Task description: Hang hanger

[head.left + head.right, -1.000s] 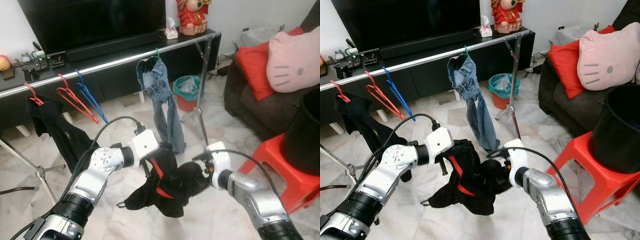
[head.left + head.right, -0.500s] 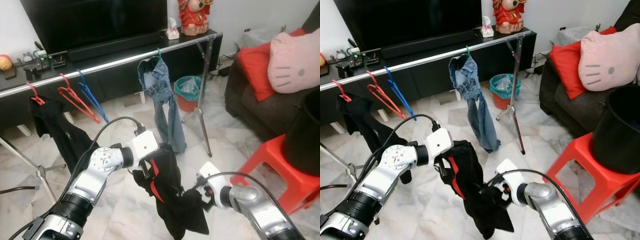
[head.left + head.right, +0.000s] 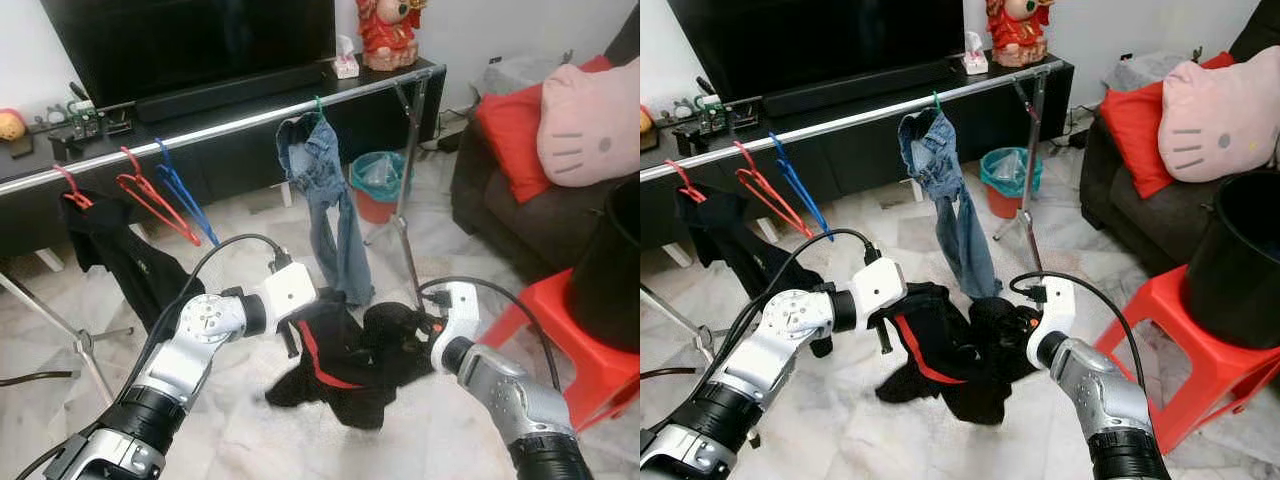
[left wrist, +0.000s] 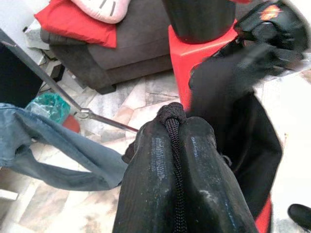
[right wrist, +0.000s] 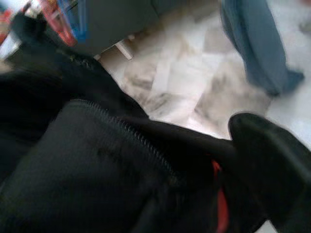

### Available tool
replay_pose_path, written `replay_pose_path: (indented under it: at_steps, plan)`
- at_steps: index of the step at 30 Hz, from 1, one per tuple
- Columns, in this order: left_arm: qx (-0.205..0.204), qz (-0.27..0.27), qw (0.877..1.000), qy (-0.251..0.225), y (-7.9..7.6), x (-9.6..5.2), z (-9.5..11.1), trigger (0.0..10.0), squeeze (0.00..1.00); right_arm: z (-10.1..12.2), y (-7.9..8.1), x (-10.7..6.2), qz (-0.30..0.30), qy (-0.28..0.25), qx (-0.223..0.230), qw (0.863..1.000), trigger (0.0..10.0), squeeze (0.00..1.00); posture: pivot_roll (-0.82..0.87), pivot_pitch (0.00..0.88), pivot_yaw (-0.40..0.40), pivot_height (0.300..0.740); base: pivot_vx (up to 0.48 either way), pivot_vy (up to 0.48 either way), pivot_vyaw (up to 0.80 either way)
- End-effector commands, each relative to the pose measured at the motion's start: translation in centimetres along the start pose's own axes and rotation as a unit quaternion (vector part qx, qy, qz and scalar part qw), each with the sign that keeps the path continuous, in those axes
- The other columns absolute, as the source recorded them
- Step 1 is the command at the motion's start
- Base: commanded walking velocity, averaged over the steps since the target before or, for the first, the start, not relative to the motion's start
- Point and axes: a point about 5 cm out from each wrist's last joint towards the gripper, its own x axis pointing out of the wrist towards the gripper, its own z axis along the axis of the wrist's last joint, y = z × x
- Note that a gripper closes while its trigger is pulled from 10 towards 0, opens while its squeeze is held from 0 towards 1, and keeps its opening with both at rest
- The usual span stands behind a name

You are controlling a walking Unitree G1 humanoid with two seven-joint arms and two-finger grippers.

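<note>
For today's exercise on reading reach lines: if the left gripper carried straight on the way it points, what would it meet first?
The left gripper, shut on the black garment, points toward the right gripper holding the garment's far end; beyond stands the red stool. Depth is uncertain.

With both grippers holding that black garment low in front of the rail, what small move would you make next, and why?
Probably lift it toward the rail. The black garment, with a red strip through it, sags between the left gripper and right gripper, well below the bar, which looks free between the blue hanger and the jeans.
</note>
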Motion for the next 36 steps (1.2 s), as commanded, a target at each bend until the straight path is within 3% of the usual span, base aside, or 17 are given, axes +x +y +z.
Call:
replay_pose_path:
  at_steps: [1, 4, 6, 9, 15, 21, 23, 26, 29, 32, 33, 34, 36]
  plan:
    - [0.007, 0.001, 1.000, -0.003, 0.4, -0.1, 0.4, 10.0, 0.00, -1.0, 1.1, 0.2, 0.030, 0.037, -0.063, 0.997, 10.0, 0.00, 0.07, 0.014, 0.096, 0.740, 0.000, 0.000, 0.00]
    - [0.006, -0.001, 1.000, -0.003, 0.4, -0.1, 0.4, 10.0, 0.00, -2.4, 0.5, 0.0, 0.018, 0.097, -0.120, 0.988, 10.0, 0.00, 0.07, 0.010, 0.096, 0.740, 0.000, 0.000, 0.00]
    - [0.006, -0.003, 1.000, -0.003, 0.3, -0.1, 0.3, 10.0, 0.00, -3.9, -0.6, -0.5, -0.008, 0.172, -0.202, 0.964, 10.0, 0.00, 0.07, 0.010, 0.096, 0.740, 0.000, 0.000, 0.00]
    - [0.005, -0.006, 1.000, -0.002, 0.3, 0.0, 0.3, 10.0, 0.00, -4.5, -1.3, -1.2, 0.009, 0.197, -0.198, 0.960, 10.0, 0.00, 0.07, 0.007, 0.093, 0.740, 0.000, 0.000, 0.00]
    - [0.001, -0.014, 1.000, -0.002, -0.1, 0.0, 0.2, 10.0, 0.00, -3.9, -1.6, -1.3, 0.031, 0.144, -0.114, 0.982, 10.0, 0.00, 0.06, 0.002, 0.093, 0.740, 0.000, 0.000, 0.00]
    - [0.001, -0.019, 1.000, -0.001, -0.1, 0.0, 0.3, 10.0, 0.00, -4.1, -3.1, -1.5, 0.000, 0.109, -0.052, 0.993, 10.0, 0.00, 0.06, 0.003, 0.094, 0.740, 0.000, 0.000, 0.00]
    - [-0.001, -0.022, 1.000, 0.000, -0.2, 0.0, 0.2, 10.0, 0.00, -3.7, -2.6, -1.4, 0.028, 0.075, -0.013, 0.997, 10.0, 0.00, 0.06, 0.005, 0.096, 0.740, 0.000, 0.000, 0.00]
    - [-0.001, -0.027, 1.000, 0.002, -0.3, 0.0, 0.2, 10.0, 0.00, -3.6, -2.2, -1.4, 0.049, 0.049, 0.022, 0.997, 10.0, 0.00, 0.06, 0.007, 0.095, 0.740, 0.000, 0.000, 0.00]
    - [0.000, -0.031, 1.000, 0.004, -0.5, 0.0, 0.1, 10.0, 0.00, -3.6, -2.5, -1.0, 0.039, -0.004, 0.124, 0.991, 10.0, 0.00, 0.06, 0.008, 0.095, 0.740, 0.000, 0.000, 0.00]
    - [-0.001, -0.032, 0.999, 0.004, -0.4, 0.0, 0.1, 10.0, 0.00, -4.4, -3.1, -0.8, -0.004, 0.011, 0.144, 0.990, 10.0, 0.00, 0.07, 0.014, 0.097, 0.740, 0.000, 0.000, 0.00]
    - [-0.001, -0.032, 0.999, 0.005, -0.4, -0.1, 0.1, 10.0, 0.00, -5.6, -3.2, -0.8, -0.026, 0.066, 0.073, 0.995, 10.0, 0.00, 0.06, 0.014, 0.099, 0.740, 0.000, 0.000, 0.00]
    - [-0.001, -0.034, 0.999, 0.006, -0.5, -0.1, 0.1, 10.0, 0.00, -7.2, -3.2, -1.0, -0.039, 0.147, -0.031, 0.988, 10.0, 0.00, 0.06, 0.014, 0.099, 0.740, 0.000, 0.000, 0.00]
    - [-0.002, -0.036, 0.999, 0.006, -0.5, -0.1, 0.1, 10.0, 0.00, -8.2, -3.4, -1.4, -0.046, 0.202, -0.107, 0.972, 10.0, 0.00, 0.06, 0.017, 0.101, 0.740, 0.000, 0.000, 0.00]
